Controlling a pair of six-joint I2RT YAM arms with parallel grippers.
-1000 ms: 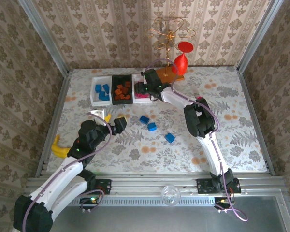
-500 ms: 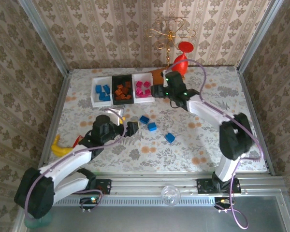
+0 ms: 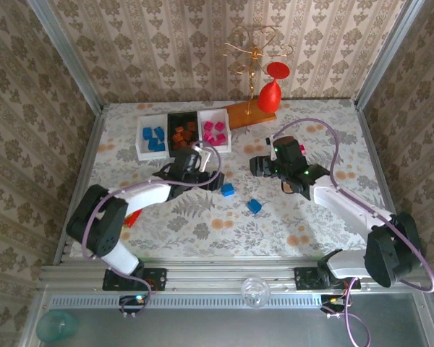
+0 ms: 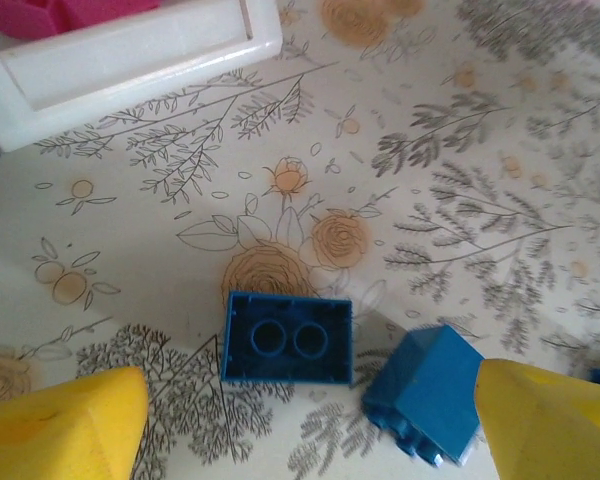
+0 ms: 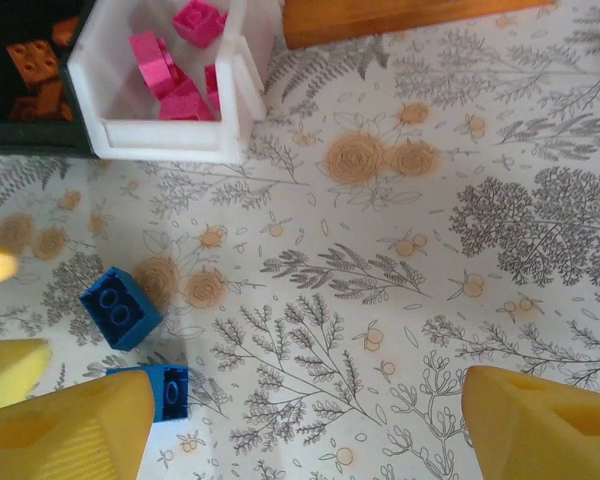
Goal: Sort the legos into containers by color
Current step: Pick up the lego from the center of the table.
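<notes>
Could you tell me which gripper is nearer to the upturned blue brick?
Left. The left gripper hovers directly over the upturned blue brick, a finger on either side; the right gripper is off to the brick's right, apart from it.

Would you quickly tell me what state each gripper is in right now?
Left gripper: open, holding nothing, a blue lego lying on the table below it.
Right gripper: open, holding nothing.

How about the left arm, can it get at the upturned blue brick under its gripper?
Probably yes. The left gripper hangs open over the upturned brick, with nothing on it. A second blue brick lies close beside it and might crowd one finger.
</notes>
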